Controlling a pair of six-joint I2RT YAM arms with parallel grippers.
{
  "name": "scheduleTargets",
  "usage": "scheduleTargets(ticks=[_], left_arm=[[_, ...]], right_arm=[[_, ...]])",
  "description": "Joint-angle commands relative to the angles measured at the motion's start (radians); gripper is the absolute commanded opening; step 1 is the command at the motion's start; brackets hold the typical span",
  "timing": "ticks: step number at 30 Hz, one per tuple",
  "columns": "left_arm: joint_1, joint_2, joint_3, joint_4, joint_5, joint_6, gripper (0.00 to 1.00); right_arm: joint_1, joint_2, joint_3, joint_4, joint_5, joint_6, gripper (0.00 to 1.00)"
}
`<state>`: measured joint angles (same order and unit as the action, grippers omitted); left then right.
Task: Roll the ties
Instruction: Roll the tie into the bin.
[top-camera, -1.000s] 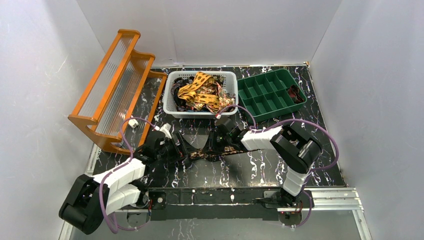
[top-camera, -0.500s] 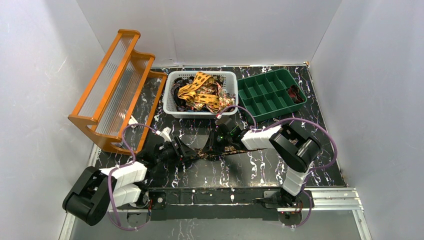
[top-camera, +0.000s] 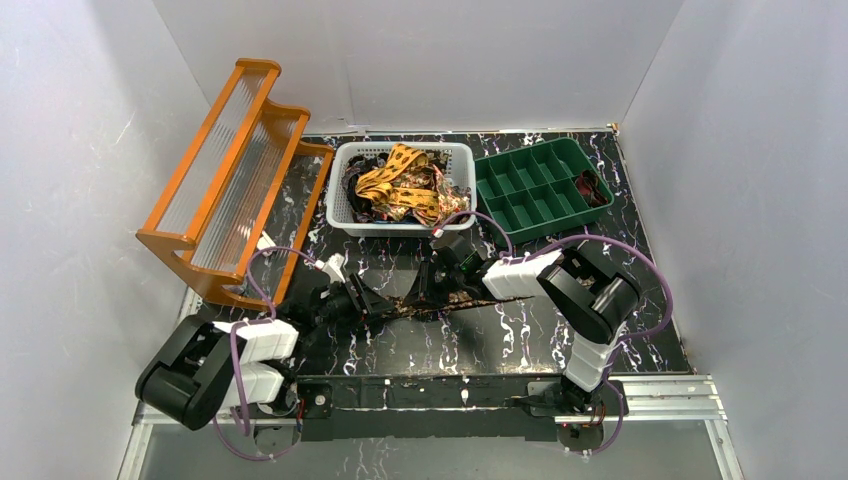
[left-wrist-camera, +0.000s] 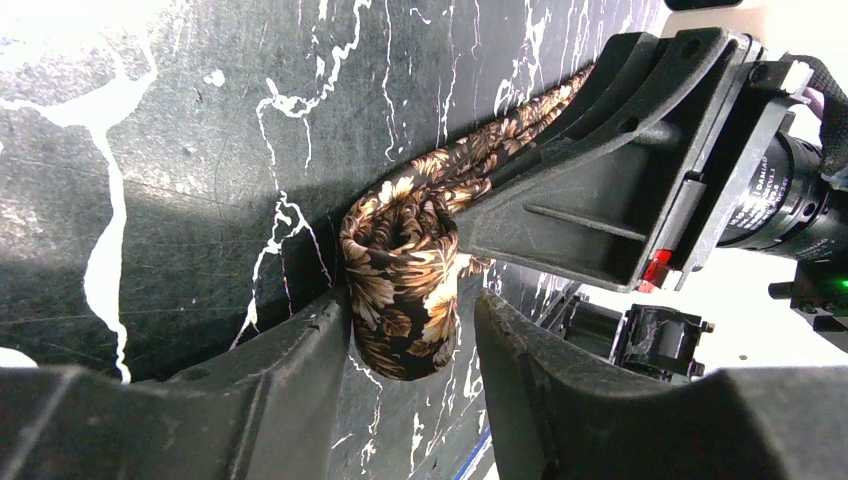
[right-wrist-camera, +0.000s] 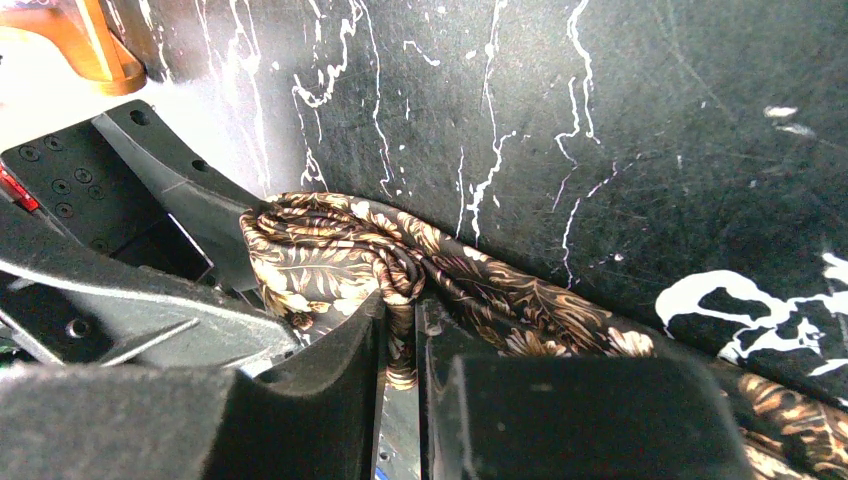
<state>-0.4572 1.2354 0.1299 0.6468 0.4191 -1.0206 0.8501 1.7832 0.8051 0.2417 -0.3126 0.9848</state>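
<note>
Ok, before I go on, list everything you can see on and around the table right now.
brown floral fabric necktie: one, brown and tan, mid-table, one end rolled
patterned fabric ties: tangled heap, number unclear, yellow-orange and dark, inside the basket
white plastic mesh basket: one, white, back centre
green plastic compartment tray: one, green, back right
dark item: one, dark reddish, in the tray's right end compartment, too small to identify
orange ribbed rack: one, orange, back left
black marbled table: one, black with white veins
left gripper: one, black, fingers either side of the rolled end
right gripper: one, black, pinching the same necktie beside the roll
</note>
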Motion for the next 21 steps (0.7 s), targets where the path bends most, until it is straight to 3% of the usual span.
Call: scheduleTargets(ticks=[1,8,13,17,21], left_arm=[[0.011,0.051,-0.013,-0.088,-0.053,0.050,0.47],[0.014,0.055,0.012,-0.089,-0.066,0.044,0.28],[0.013,-0.016,0.080,-0.268,-0.094,0.089,0.01],[0.014,-0.088,0.136,-0.431,-0.134,0.149,0.00],[0.012,-0.099,0.182,-0.518,-0.147,0.182,0.00]], right_arm=[[0.003,0.068,-0.020,-0.119,0.070,-0.033,0.23],[0.004,0.067,-0.001,-0.128,0.053,-0.046,0.24],[0.004,0.016,0.038,-0.211,0.052,-0.073,0.36],[0.004,-0.061,0.101,-0.310,0.098,-0.115,0.50],[0.004,-0.133,0.151,-0.386,0.156,-0.158,0.52]])
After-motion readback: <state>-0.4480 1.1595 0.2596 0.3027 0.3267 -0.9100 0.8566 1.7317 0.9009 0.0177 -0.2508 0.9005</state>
